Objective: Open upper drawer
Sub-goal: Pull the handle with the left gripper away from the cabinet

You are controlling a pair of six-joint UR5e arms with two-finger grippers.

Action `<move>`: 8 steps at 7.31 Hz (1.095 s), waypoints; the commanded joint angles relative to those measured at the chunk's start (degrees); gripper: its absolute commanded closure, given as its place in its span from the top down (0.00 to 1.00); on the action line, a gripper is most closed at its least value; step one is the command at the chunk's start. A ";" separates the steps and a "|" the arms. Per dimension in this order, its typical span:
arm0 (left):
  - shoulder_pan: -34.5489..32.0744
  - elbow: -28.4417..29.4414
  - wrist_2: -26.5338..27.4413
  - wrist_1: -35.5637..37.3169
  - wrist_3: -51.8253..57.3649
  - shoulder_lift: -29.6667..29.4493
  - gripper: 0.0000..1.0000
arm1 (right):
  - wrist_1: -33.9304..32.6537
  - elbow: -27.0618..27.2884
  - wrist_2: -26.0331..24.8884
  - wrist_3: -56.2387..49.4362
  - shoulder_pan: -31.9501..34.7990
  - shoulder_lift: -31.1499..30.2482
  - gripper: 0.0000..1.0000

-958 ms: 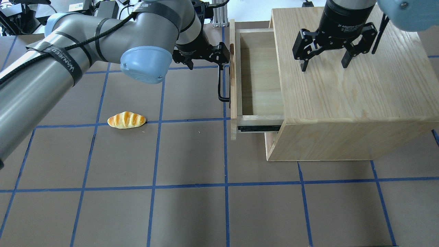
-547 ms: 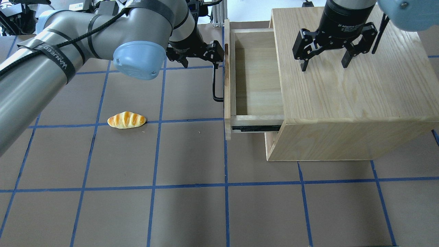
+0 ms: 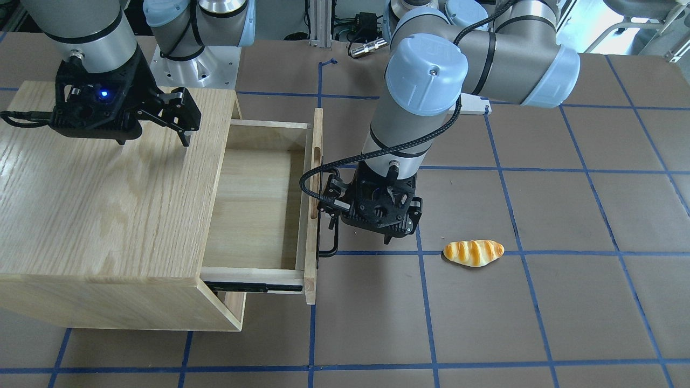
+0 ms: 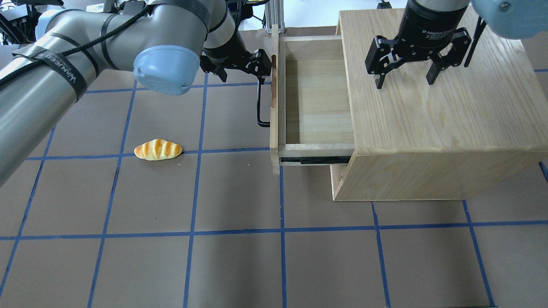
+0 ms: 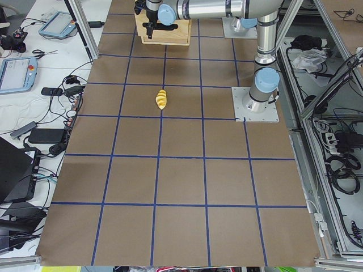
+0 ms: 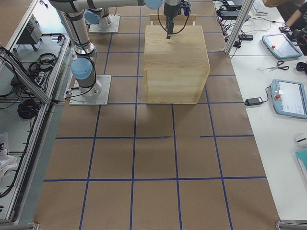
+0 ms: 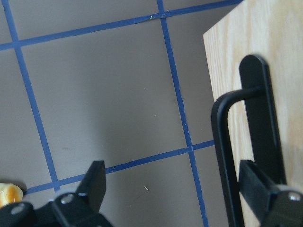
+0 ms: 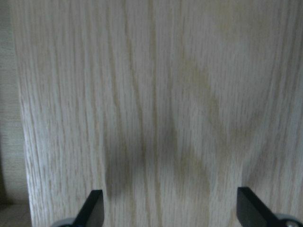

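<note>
Left gripper (image 7: 171, 163) has its jaws spread wide, not clamped on anything. The black bar handle (image 7: 221, 156) just sits hooked inside, close against one finger. Over the last second the upper drawer (image 4: 317, 94) slid further out of the cabinet (image 4: 428, 128), so I'd call it basically open now. It's shallow pale oak, empty, with a black rail (image 4: 314, 160) showing. Right gripper (image 4: 404, 79) is spread open too, over the cabinet top, maybe pressing on it, hard to tell.

Left gripper (image 7: 171, 166) at drawer handle (image 7: 221, 142)
Fingers (image 7: 94, 182) stood wide apart, the handle just inside one; drawer front (image 7: 232, 56) lay at right, bread roll (image 7: 8, 193) at lower-left corner.
</note>
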 commanded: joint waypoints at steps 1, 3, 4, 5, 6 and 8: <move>1.12 0.00 0.03 -0.60 1.67 0.00 1.00 | 0.00 -0.01 0.00 0.05 0.01 0.00 1.00; 1.47 0.00 0.12 -0.78 2.47 0.00 1.00 | 0.00 -0.01 0.00 0.05 0.01 0.00 1.00; 1.48 0.09 0.12 -0.78 2.64 0.00 1.00 | 0.00 -0.01 0.00 -0.04 0.01 0.00 1.00; 1.48 0.01 1.60 -0.96 2.64 0.00 1.00 | 0.00 -0.01 0.00 -0.04 0.01 0.00 1.00; 1.48 0.00 2.31 -1.31 2.64 0.00 1.00 | 0.00 0.07 0.00 0.05 -0.08 0.00 1.00; 1.56 0.09 2.32 -1.66 2.73 0.09 1.00 | 0.00 -0.01 0.00 0.05 0.01 0.00 1.00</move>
